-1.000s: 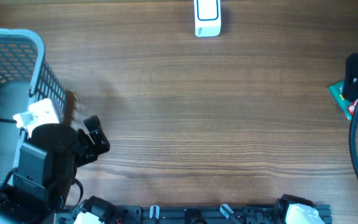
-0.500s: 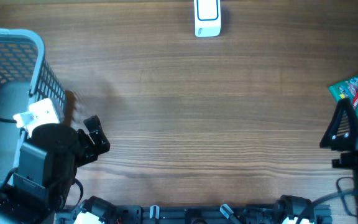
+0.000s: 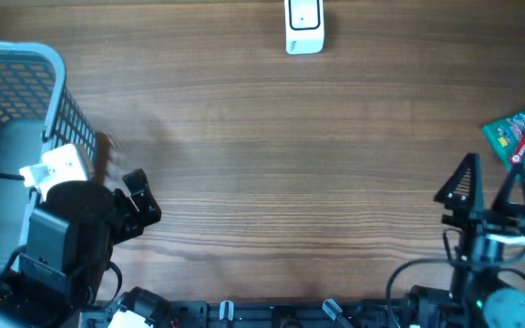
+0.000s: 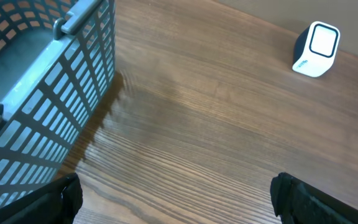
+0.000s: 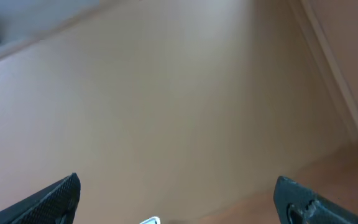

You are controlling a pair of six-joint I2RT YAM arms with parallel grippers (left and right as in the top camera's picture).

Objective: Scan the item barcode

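The item, a green and red packet point(image 3: 523, 138), lies flat at the table's right edge. The white barcode scanner point(image 3: 303, 27) stands at the far middle edge and also shows as the scanner point(image 4: 316, 48) in the left wrist view. My right gripper point(image 3: 490, 189) hovers just in front of and to the left of the packet, open and empty, tilted up so its wrist camera sees mostly wall; its fingers point(image 5: 53, 199) stand wide apart. My left gripper point(image 3: 144, 200) rests open and empty beside the basket, with bare wood between its fingertips point(image 4: 316, 199).
A grey-blue mesh basket point(image 3: 25, 73) fills the left side, and its wall point(image 4: 55, 106) is close to the left fingers. A white sliver, probably the scanner's top point(image 5: 149, 220), shows at the bottom of the right wrist view.
My right arm has drawn back from the packet at the right edge toward the table's front, uncovering the packet. The left arm has not moved.
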